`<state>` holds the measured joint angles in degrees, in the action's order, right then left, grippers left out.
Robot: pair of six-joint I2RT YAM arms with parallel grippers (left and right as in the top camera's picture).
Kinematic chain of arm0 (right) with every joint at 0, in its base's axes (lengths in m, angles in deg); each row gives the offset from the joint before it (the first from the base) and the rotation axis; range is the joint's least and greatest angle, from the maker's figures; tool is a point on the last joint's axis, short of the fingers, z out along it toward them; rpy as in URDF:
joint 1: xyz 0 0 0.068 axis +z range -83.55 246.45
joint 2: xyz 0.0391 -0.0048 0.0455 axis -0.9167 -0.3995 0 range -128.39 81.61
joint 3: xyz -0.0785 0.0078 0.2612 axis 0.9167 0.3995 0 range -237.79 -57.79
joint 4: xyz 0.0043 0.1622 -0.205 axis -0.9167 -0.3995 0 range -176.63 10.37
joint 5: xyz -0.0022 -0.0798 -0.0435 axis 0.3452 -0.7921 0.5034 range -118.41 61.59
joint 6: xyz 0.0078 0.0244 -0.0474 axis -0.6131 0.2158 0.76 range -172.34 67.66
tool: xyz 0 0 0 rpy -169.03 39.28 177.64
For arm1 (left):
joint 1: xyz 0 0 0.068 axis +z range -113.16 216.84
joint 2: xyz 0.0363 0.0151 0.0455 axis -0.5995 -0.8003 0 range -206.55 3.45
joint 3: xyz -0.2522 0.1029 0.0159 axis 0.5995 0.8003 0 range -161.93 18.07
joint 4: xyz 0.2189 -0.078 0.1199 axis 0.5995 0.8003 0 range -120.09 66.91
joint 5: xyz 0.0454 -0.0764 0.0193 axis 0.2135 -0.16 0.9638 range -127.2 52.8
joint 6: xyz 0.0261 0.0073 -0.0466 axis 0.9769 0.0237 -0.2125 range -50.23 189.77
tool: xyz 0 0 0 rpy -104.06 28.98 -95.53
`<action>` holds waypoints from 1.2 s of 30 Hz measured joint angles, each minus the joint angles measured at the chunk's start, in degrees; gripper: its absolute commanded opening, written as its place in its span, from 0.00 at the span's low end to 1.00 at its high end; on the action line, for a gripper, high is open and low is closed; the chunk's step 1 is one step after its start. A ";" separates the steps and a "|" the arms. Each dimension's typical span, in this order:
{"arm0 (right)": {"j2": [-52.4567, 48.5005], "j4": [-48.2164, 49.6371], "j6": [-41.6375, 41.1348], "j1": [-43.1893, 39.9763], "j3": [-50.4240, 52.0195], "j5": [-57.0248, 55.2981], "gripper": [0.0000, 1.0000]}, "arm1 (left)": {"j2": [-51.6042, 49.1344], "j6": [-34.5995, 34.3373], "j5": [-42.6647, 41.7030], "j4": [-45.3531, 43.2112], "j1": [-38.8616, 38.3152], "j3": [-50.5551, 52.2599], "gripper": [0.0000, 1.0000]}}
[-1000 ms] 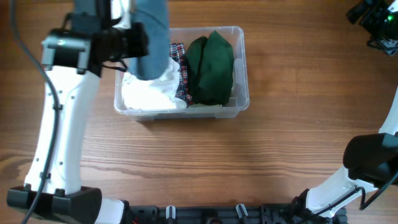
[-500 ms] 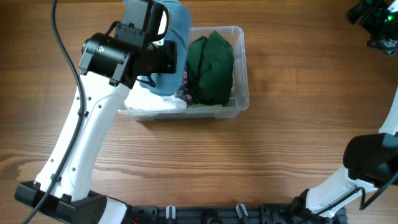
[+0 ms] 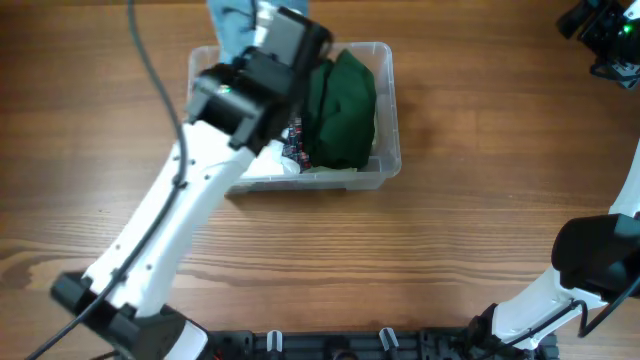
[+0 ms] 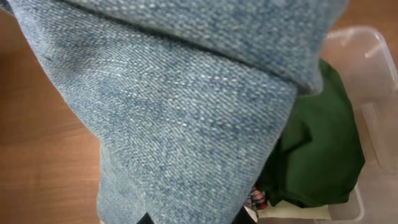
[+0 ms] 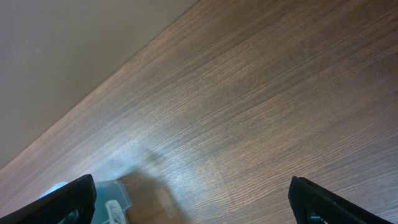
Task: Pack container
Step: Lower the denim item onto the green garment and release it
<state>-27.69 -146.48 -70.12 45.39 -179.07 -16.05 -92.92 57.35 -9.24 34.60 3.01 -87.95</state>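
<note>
The clear container [image 3: 394,112] stands at the table's far middle. It holds a folded green garment [image 3: 340,95], a plaid item [image 3: 293,137] and a white garment [image 3: 262,165]. My left gripper [image 4: 194,218] is shut on a blue denim garment [image 4: 186,112] that fills the left wrist view. From overhead the denim [image 3: 230,20] hangs over the container's far left corner, and the left wrist [image 3: 285,40] hides the fingers. The green garment [image 4: 317,155] and the container's rim [image 4: 373,46] show beside the denim. My right gripper [image 5: 193,205] is open and empty, over bare table at the far right [image 3: 605,35].
The left arm [image 3: 190,200] crosses the table from the front left up to the container. A clear plastic corner [image 5: 115,199] shows at the lower left of the right wrist view. The right arm's base [image 3: 590,260] stands at the front right.
My left arm has swung right over the container, carrying the denim from above the white garment toward the far left corner. The right arm has not moved.
</note>
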 measured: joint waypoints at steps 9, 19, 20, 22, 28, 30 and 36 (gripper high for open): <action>0.00 0.00 0.00 0.00 0.00 0.00 1.00 | -8.70 -4.28 2.16 -0.90 -2.51 -0.13 0.04; 0.00 0.00 0.00 0.00 0.00 0.00 1.00 | -14.23 -6.38 -7.19 -7.04 -2.60 -0.24 0.04; 0.00 0.00 0.00 0.00 0.00 0.00 1.00 | -14.78 -6.43 -8.17 -7.80 -2.62 -0.24 0.04; 0.00 0.00 0.00 0.00 0.00 0.00 1.00 | -15.78 -6.45 -9.86 -8.92 -2.73 -0.24 0.11; 0.00 0.00 0.00 0.00 0.00 0.00 1.00 | -16.90 -7.39 -12.90 -13.38 -2.89 -0.24 0.50; 0.00 0.00 0.00 0.00 0.00 0.00 0.99 | -16.90 -7.34 -13.70 -14.21 -2.93 -0.35 0.56; 0.00 0.00 0.00 0.00 0.00 0.00 1.00 | -16.90 -6.54 -14.86 -16.59 -2.97 -0.35 0.60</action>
<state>-27.69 -146.48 -70.12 45.39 -179.07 -16.05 -109.82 50.81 -24.10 18.01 0.04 -88.30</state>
